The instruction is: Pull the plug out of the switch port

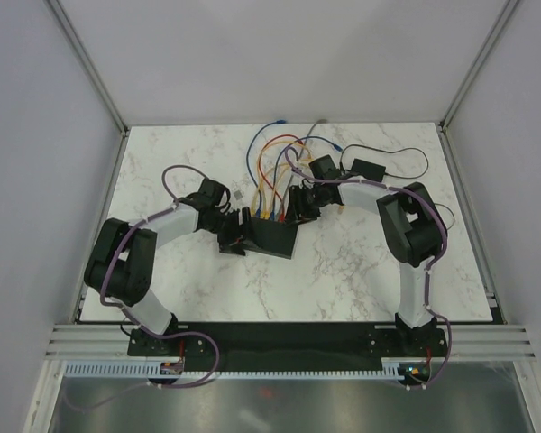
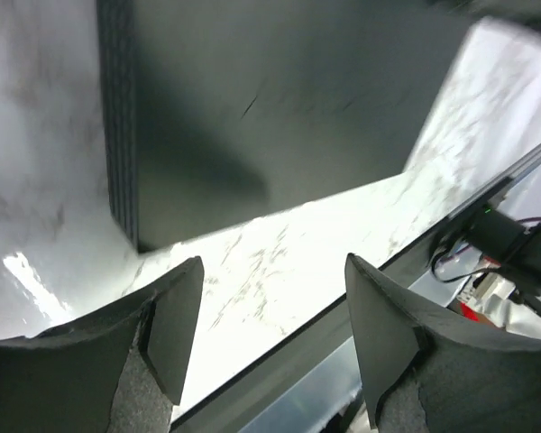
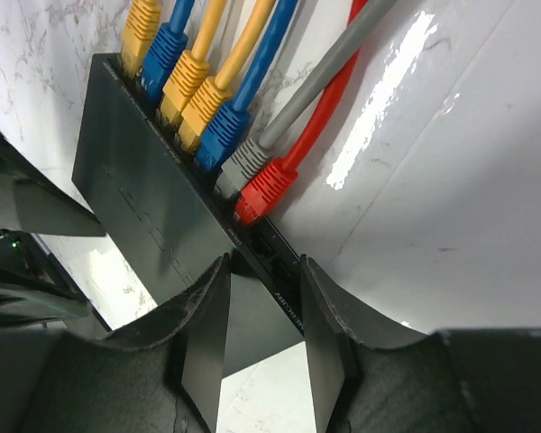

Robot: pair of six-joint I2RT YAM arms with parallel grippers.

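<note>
The red plastic plug [image 3: 263,191] in the flat black switch box [image 3: 153,234] lies just left of the right gripper [image 3: 263,268] (half-open, holding the end of the box).

The switch [image 3: 153,225] is matt black plastic, and the cables [image 3: 263,63] have smooth plastic jackets. The counter [image 3: 451,180] is glossy white marble-look; the claw pads [image 2: 388,334] look rough and matt.

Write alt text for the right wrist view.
A flat black switch on a white marble table has seven cables plugged along one edge: yellow, blue, two yellow, blue, grey, red. The right gripper grips the switch's end by the red plug.
</note>
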